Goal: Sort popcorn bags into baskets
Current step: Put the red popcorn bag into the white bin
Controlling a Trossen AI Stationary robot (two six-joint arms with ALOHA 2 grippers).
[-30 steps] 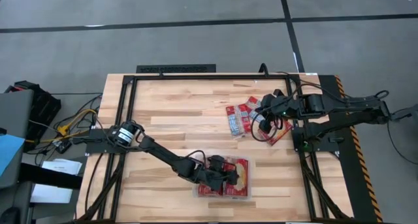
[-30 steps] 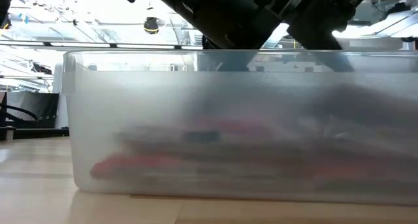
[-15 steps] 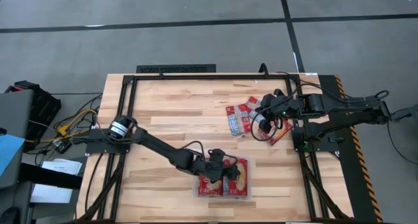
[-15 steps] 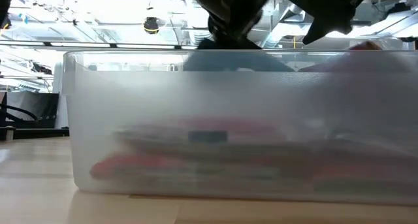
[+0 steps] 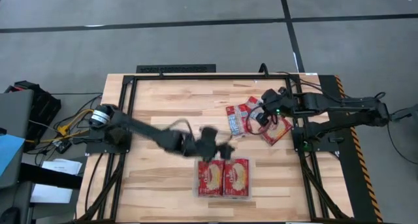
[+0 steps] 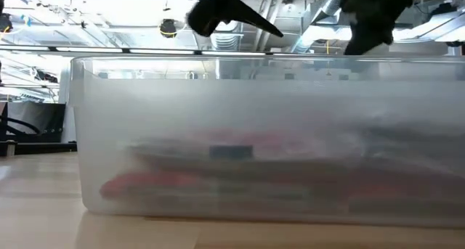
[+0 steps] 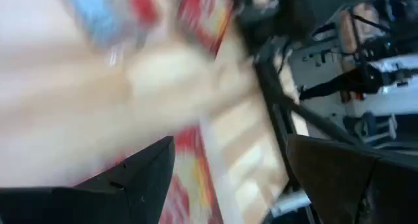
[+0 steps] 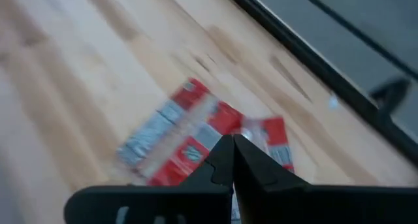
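Observation:
The clear plastic bin [image 5: 196, 185] stands near the table's near edge and fills the low view [image 6: 218, 96]. Two red popcorn packets [image 5: 224, 177] lie side by side on top of the others inside it [image 6: 218, 151]. More red packets [image 5: 236, 119] lie loose on the table near the far right, and one wider packet [image 5: 277, 130] is beside them. My left gripper [image 5: 221, 147] is open and empty, above the table just beyond the bin's far wall [image 7: 228, 142]. My right gripper [image 5: 258, 115] hovers shut over the loose packets [image 8: 189, 129].
A black frame [image 5: 176, 69] runs around the wooden table top. Bare wood lies between the bin and the loose packets and across the table's left half. Cables and boxes sit on the floor off the table's left side.
My left gripper has risen out of the bin and drawn back toward the table's far edge, and it now stands above the rim. The two top packets, uncovered by this, lie flat in the bin. My right gripper has shifted slightly toward the far edge over the loose packets.

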